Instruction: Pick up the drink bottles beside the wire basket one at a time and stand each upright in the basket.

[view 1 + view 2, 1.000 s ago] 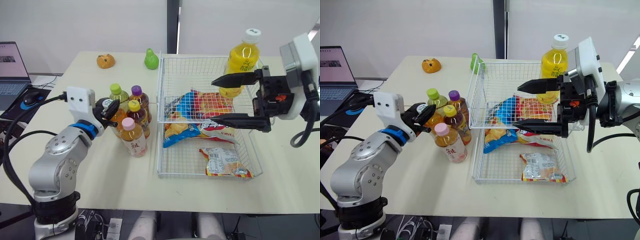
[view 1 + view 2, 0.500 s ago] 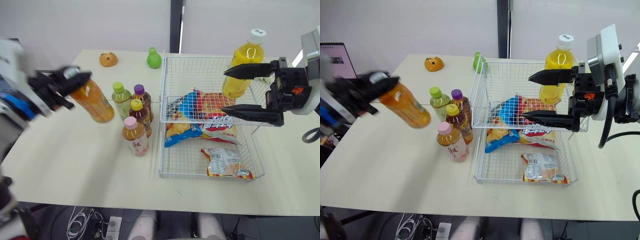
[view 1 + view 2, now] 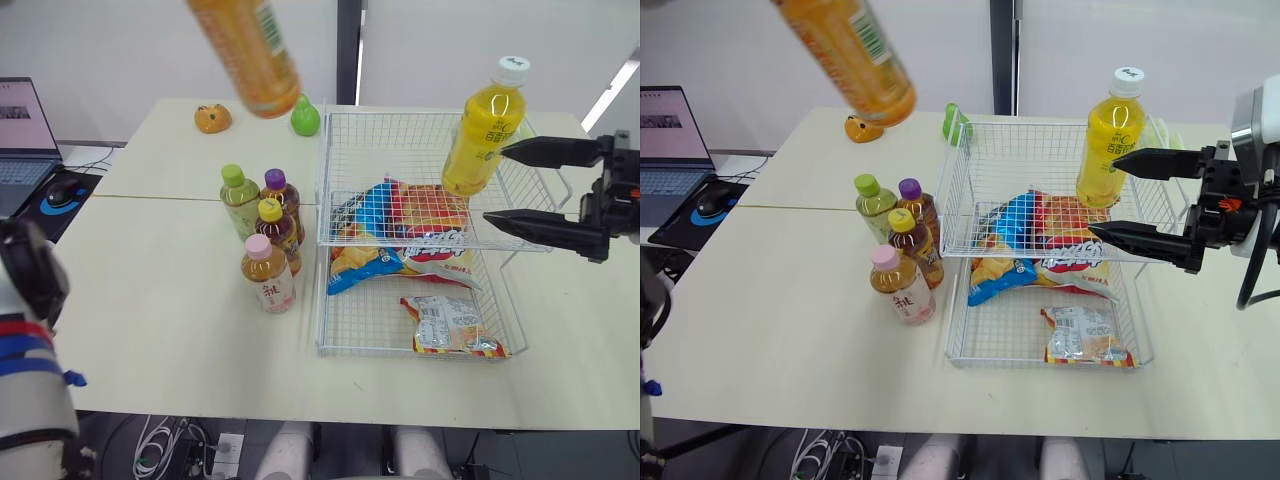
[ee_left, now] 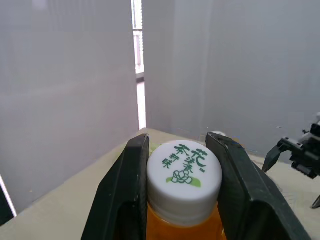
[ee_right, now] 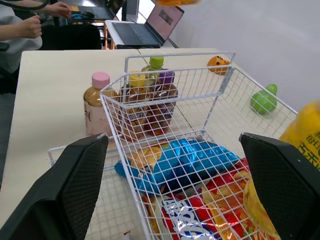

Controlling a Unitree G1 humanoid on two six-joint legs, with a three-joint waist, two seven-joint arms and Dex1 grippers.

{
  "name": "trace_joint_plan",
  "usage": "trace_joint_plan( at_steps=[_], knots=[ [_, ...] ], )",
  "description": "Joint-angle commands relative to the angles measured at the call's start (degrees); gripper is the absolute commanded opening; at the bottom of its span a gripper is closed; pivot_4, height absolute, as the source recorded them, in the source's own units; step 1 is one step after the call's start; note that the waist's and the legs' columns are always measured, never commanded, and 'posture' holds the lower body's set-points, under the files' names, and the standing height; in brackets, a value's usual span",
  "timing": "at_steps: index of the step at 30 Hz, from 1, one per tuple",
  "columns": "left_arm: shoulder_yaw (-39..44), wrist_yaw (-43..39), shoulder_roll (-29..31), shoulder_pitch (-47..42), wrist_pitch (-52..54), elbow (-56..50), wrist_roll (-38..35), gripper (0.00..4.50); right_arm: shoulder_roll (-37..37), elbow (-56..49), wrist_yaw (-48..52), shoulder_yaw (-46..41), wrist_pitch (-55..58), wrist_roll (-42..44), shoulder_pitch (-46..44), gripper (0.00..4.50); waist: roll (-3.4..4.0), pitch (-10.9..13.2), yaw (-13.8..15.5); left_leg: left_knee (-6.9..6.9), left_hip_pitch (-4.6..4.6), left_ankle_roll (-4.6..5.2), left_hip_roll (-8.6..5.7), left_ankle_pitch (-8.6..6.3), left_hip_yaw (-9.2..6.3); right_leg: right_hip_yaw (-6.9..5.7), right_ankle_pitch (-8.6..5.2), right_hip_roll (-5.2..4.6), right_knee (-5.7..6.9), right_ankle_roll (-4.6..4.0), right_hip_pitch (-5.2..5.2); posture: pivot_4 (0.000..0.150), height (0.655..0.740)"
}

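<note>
An orange drink bottle (image 3: pixel 246 50) hangs tilted high above the table's far left part, cap end out of the eye views. In the left wrist view my left gripper (image 4: pixel 181 150) is shut on its white cap (image 4: pixel 184 167). A yellow bottle (image 3: pixel 485 128) stands upright in the far right corner of the wire basket (image 3: pixel 400 113). My right gripper (image 3: pixel 497 183) is open at the basket's right side, just in front of the yellow bottle and not touching it. Several small bottles (image 3: pixel 266 235) stand clustered left of the basket.
Snack bags (image 3: pixel 400 228) lie in the basket, one more (image 3: pixel 447 325) at its near end. An orange toy (image 3: pixel 212 118) and a green pear (image 3: pixel 305 118) sit at the far edge. A laptop (image 3: pixel 20 130) and mouse (image 3: pixel 60 190) are at the left. A person's hands (image 5: pixel 30 25) rest by another laptop.
My left gripper closed on the orange bottle in the cluster, then swung it up and rightward, high over the table. My right gripper drew back to the right, still open.
</note>
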Motion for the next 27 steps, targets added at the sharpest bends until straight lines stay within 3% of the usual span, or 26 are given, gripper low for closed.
trace_joint_plan(
  at_steps=[1,8,14,27],
  knots=[
    [-2.11,-5.68,-5.65,-5.84,-7.14,7.29,5.23,1.36,-1.12,-2.57,-2.54,-5.65,0.67,1.36,1.31,4.50,0.00,0.00,-0.20,0.00,0.00,0.00,0.01,0.00,0.00,-0.01,0.00,0.00,0.00,0.01,0.00,0.150,0.7400],
    [-4.23,-7.48,-20.29,-5.33,-21.41,16.48,14.00,1.36,-1.57,-4.66,-6.09,-12.11,2.23,1.19,5.94,4.50,-0.04,0.04,-0.88,0.03,-0.04,0.01,0.00,0.00,0.01,0.00,0.00,-0.04,0.05,0.00,-0.04,0.150,0.7400],
    [-3.30,-5.73,-28.74,-3.98,-28.22,22.49,18.25,1.36,-1.81,-5.86,-8.28,-16.22,3.42,1.64,8.93,4.50,-0.03,0.05,-1.26,0.02,-0.11,0.02,-0.01,0.00,0.09,0.05,-0.01,-0.07,0.08,0.01,-0.15,0.150,0.7400],
    [-1.95,-5.98,-35.19,-3.64,-32.96,30.46,24.08,1.36,-1.72,-6.34,-12.53,-19.11,2.92,3.68,10.12,4.50,-0.04,0.06,-1.21,0.07,-0.12,0.03,-0.08,0.01,0.07,0.02,-0.02,-0.11,0.18,0.05,-0.15,0.150,0.7400]
  ],
)
